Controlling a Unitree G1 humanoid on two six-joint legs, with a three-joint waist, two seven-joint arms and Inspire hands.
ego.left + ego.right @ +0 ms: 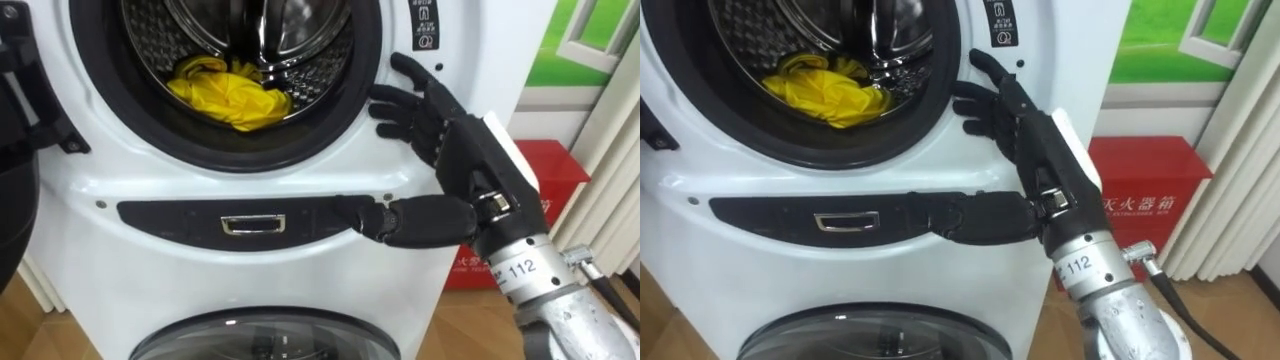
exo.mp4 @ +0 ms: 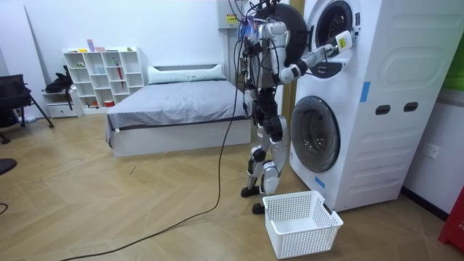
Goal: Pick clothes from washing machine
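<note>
The right hand is open, fingers loosely spread and holding nothing, close before the white front of the upper washing machine. It is just right of the dark rubber ring that edges the drum mouth (whether the fingertips touch the panel cannot be told). The yellow cloth lies crumpled in the bottom of the drum, left of the hand and beyond the ring, with open room between them. A red box stands to the hand's right. A white basket sits on the floor far below.
</note>
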